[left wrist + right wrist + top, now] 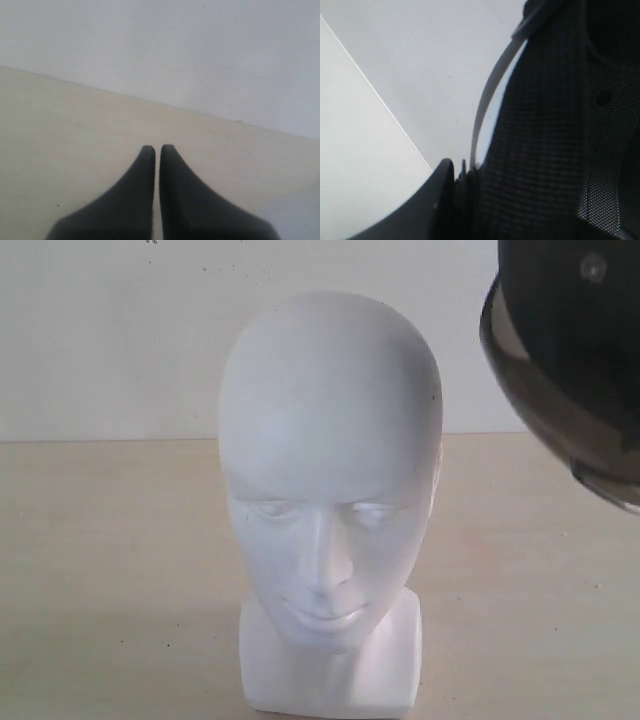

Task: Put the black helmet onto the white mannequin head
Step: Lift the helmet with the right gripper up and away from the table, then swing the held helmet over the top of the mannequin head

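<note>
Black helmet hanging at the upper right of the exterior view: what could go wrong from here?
1. The right gripper grips the black helmet only at its rim, so it may tilt or slip.
2. Its visor could knock the white mannequin head, which nothing steadies.

1. Wall (120,340): plain, matte, off-white, with a few tiny dark specks near the upper part.
2. Tabletop (100,570): pale beige, smooth, low sheen, with scattered small dark flecks. It extends back to the wall.
3. Junction: one straight seam where the tabletop meets the wall, level across the exterior view.
4. Light: soft, even and diffuse, with only faint, soft-edged shading on the tabletop. Its source is out of view.
</note>
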